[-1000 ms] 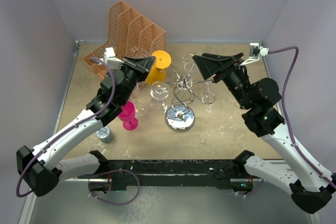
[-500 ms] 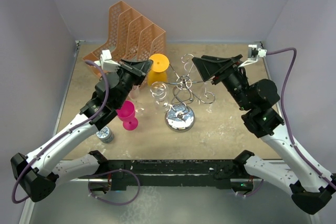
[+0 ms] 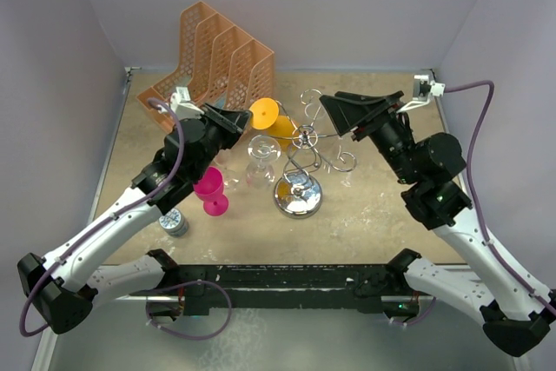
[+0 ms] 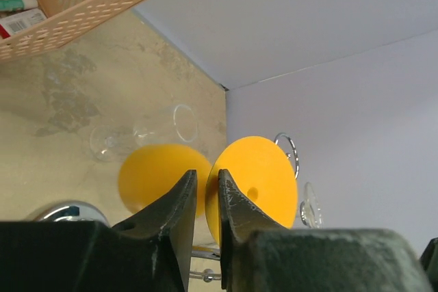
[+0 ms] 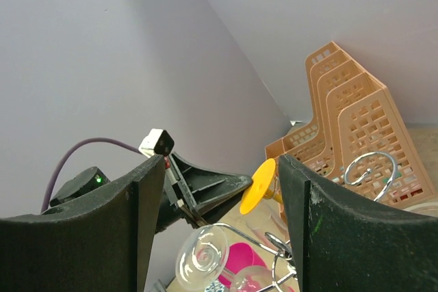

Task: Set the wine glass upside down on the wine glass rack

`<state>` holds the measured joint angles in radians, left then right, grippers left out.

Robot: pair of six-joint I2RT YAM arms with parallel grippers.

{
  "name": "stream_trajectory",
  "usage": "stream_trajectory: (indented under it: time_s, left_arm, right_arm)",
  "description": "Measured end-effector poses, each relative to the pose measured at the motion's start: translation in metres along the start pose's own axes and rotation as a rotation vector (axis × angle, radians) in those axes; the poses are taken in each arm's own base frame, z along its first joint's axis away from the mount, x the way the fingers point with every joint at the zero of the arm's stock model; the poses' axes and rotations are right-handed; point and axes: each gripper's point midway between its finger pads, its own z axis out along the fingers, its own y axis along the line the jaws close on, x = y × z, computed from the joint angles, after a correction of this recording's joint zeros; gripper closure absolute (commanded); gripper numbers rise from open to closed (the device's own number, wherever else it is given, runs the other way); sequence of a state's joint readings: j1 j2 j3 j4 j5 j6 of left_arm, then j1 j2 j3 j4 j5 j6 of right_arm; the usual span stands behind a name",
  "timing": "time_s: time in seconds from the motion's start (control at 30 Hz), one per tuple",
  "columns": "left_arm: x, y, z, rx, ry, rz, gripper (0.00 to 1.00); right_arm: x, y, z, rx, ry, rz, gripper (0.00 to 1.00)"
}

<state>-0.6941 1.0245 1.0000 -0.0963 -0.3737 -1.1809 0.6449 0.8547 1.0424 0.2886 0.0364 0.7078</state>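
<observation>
While the wine glass [image 3: 265,112] is up off the table and tipped over just left of the wine glass rack [image 3: 298,195], I judge it not yet hooked on any loop. Left gripper [image 4: 205,177] pinches the edge of its foot; right gripper [image 5: 219,165] hangs spread and empty on the rack's right. Remaining: finish inverting, seat the foot, let go.

R gripper [image 5: 220,169] spread wide; L gripper [image 5: 241,184] holds yellow glass [image 5: 260,184].

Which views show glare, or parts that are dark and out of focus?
Top external view: even light, sharp, glare on the chrome base of the wine glass rack. Left wrist view: the left tool is dark and soft, the yellow wine glass bright. Right wrist view: the right tool has dark, slightly soft fingers.
</observation>
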Motion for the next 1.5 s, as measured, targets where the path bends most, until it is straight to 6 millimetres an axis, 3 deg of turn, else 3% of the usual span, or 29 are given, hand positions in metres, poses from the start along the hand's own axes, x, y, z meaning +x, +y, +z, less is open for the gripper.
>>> stream_trajectory:
  time_s: [0.33,0.47,0.57,0.63,0.87,1.3,1.5]
  left_arm:
    - [-0.005,0.008,-0.010,-0.050,0.011,0.089,0.60]
    - [-0.020,-0.001,-0.022,-0.048,-0.011,0.139,0.52]
    - [-0.041,-0.009,-0.045,-0.048,-0.042,0.211,0.51]
    - [-0.045,-0.008,-0.050,-0.057,-0.045,0.241,0.51]
    - [-0.040,0.039,-0.075,-0.220,0.061,0.458,0.50]
    - [0.011,0.161,-0.099,-0.583,0.362,0.656,0.51]
    - [0.032,0.182,-0.099,-0.616,0.452,0.663,0.57]
  right_arm:
    - [-0.002,0.002,-0.002,-0.004,-0.006,0.000,0.31]
    - [-0.003,0.002,-0.004,-0.005,-0.007,0.000,0.31]
    - [-0.006,0.004,-0.006,-0.010,-0.014,0.001,0.31]
    - [-0.006,0.004,-0.006,-0.009,-0.016,0.001,0.31]
    - [-0.009,0.000,-0.007,0.017,-0.029,0.000,0.31]
    - [0.001,-0.011,-0.006,0.050,-0.009,-0.001,0.31]
    - [0.002,-0.015,-0.007,0.072,-0.007,-0.003,0.31]
